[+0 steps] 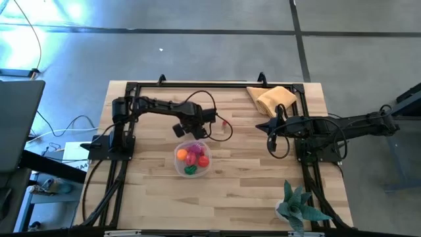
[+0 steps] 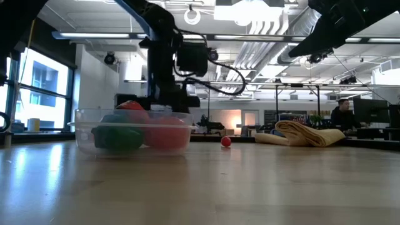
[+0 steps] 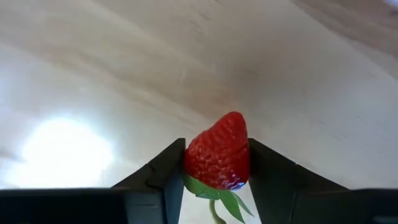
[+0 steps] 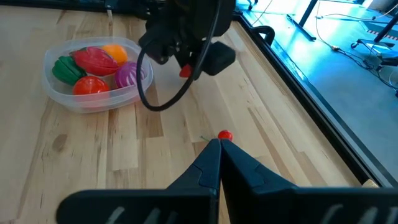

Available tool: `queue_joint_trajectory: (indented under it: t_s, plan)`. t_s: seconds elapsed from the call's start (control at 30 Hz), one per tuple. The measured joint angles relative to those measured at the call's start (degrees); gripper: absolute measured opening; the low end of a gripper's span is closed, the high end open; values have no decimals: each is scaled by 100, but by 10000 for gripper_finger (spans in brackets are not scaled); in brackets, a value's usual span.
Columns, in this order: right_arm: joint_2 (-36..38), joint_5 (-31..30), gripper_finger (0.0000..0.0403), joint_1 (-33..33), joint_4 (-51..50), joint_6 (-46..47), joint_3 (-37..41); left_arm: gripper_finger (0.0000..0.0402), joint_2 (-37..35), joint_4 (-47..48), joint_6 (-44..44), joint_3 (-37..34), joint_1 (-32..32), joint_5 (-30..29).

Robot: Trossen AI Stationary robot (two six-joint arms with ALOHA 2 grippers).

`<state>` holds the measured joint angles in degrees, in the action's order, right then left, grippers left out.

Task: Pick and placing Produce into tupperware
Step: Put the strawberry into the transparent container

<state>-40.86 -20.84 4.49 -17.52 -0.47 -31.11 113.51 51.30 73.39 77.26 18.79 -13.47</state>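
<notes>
A red toy strawberry [image 3: 217, 149] with green leaves sits between the fingers of my left gripper [image 1: 191, 133], which hangs just beyond the tupperware's far rim. The tupperware [image 1: 177, 164], a round clear container, stands mid-table and holds several produce pieces: a green one [image 4: 64, 68], a red one [image 4: 93, 58], an orange one [image 4: 115, 51] and a purple one [image 4: 126, 76]. A small red ball of produce [image 4: 225, 135] lies on the wood to the right of the left gripper. My right gripper [image 4: 219, 144] waits shut at the table's right, raised, holding nothing. My left gripper pinches the strawberry's two sides [image 3: 191, 163] between its two fingers [image 3: 163, 177], coming from above and pointing steeply down. The pointed tip faces down and the leafy cap [image 3: 214, 193] sits back toward the gripper. The fruit [image 4: 185, 72] hangs clear of the table.
A folded tan cloth [image 1: 273, 99] lies at the far right corner. A teal spiky plant [image 1: 297, 204] stands at the near right corner. Black rails [image 1: 197, 84] frame the table. Bare wood lies near and left of the tupperware.
</notes>
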Motion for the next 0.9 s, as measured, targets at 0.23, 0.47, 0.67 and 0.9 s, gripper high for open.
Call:
queue_joint_trajectory:
  t_s: [0.23,0.47,0.67,0.9]
  plan:
    - [0,-2,0,0,-2,0,0,134,-8,812,-322,687,-4,17]
    - [0,0,0,0,-3,2,0,139,-15,1832,-1049,1422,-44,455]
    - [0,0,0,0,-4,2,0,130,-22,2306,-1386,1884,-419,838]
    - [0,-2,0,0,-4,0,0,136,-24,2340,-1550,2040,-1234,758]
